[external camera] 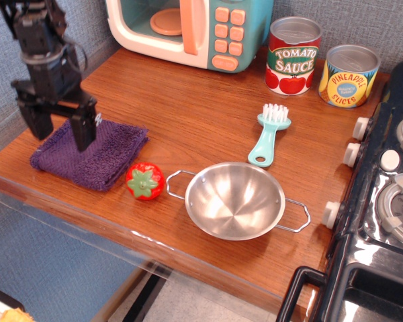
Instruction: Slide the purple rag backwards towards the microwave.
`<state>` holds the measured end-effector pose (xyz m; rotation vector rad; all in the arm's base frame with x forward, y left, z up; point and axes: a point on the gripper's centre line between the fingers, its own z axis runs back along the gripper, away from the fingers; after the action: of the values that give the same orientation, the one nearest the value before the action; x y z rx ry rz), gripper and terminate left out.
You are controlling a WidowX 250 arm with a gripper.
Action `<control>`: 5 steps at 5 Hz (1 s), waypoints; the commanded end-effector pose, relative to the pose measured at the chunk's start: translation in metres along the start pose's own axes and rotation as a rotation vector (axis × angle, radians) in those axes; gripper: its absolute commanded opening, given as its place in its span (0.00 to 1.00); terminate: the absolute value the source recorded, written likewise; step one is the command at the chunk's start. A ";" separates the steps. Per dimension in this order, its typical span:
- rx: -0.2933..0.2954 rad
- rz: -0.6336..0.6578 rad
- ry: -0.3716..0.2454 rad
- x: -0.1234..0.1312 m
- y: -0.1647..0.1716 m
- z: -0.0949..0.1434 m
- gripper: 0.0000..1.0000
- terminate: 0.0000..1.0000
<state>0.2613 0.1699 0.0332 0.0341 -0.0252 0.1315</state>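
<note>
- While hovering over the purple rag [91,153], gripper [59,129] sits with jaws apart, straddling its back-left part.
- Rag near the table [201,114] front-left edge, long axis left-right.
- Microwave [188,30] well behind, up-right.

Bare tabletop [188,107] lies open between the purple rag [94,154] and the microwave [191,30]. A red tomato [145,181] sits just beside the rag's front right corner; steel bowl [235,200] and brush [269,134] stand farther right
</note>
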 end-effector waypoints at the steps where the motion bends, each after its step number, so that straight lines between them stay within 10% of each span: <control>1: -0.010 -0.052 -0.048 -0.002 -0.016 0.002 1.00 0.00; 5: 0.071 0.019 -0.034 0.089 -0.023 -0.030 1.00 0.00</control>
<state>0.3557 0.1679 0.0144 0.1113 -0.0698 0.1530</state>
